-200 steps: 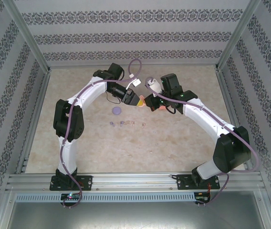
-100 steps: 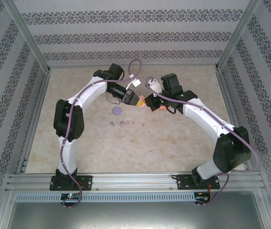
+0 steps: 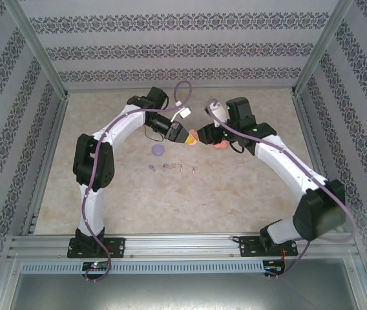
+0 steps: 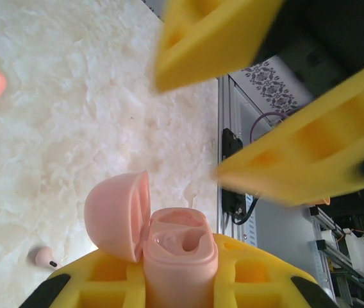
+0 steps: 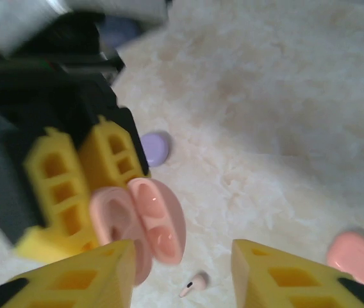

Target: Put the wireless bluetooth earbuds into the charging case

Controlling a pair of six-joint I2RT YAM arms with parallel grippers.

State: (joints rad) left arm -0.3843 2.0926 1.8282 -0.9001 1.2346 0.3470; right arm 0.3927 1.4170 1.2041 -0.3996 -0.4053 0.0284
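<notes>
My left gripper (image 3: 188, 137) is shut on a pale pink charging case (image 4: 179, 255), held above the table with its lid (image 4: 116, 215) hinged open. The wells in the case face up; I cannot tell whether an earbud sits in one. My right gripper (image 5: 182, 273) stands open just beside the case (image 5: 134, 224), its yellow fingers (image 4: 297, 160) apart and holding nothing. A pale pink earbud (image 5: 195, 283) lies on the table below. Several more tiny earbuds (image 3: 166, 167) lie in a row at mid-table.
A closed purple case (image 3: 159, 150) lies left of the grippers and an orange-pink case (image 3: 220, 145) lies under the right arm. The table has a pale marble-like top (image 3: 170, 194), patterned walls round it and a metal rail along the near edge.
The right gripper has opened and its arm has drawn back a little to the right. The left gripper has closed on the pink case and stayed in place.
</notes>
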